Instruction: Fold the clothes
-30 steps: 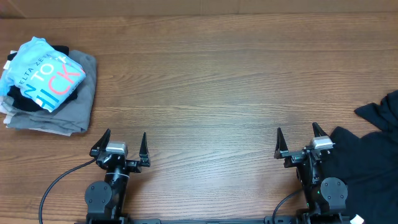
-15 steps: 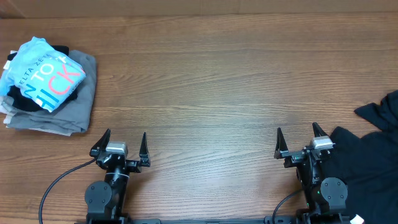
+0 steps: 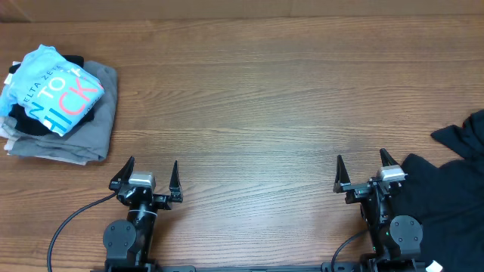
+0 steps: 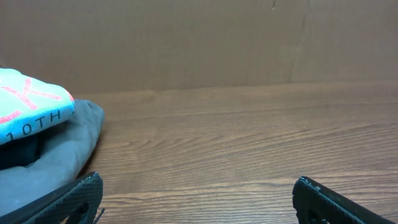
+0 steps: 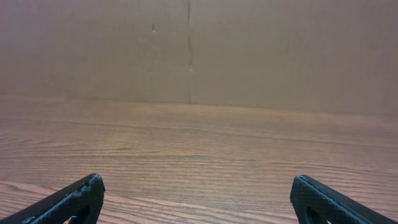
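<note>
Sky-blue T-shirt (image 3: 53, 91) folded atop grey garment (image 3: 94, 130), black pieces (image 3: 29, 125) between, far-left on bench (image 3: 249, 98). Black garment (image 3: 446, 204) crumpled at right edge, just beside right fingers (image 3: 339, 175). Both right fingers and left fingers (image 3: 175, 180) spread wide, empty.

Open worktop (image 3: 249, 98) runs wide through the middle — only the pile (image 3: 59, 100) far left and black cloth (image 3: 446, 204) at the right edge obstruct.
</note>
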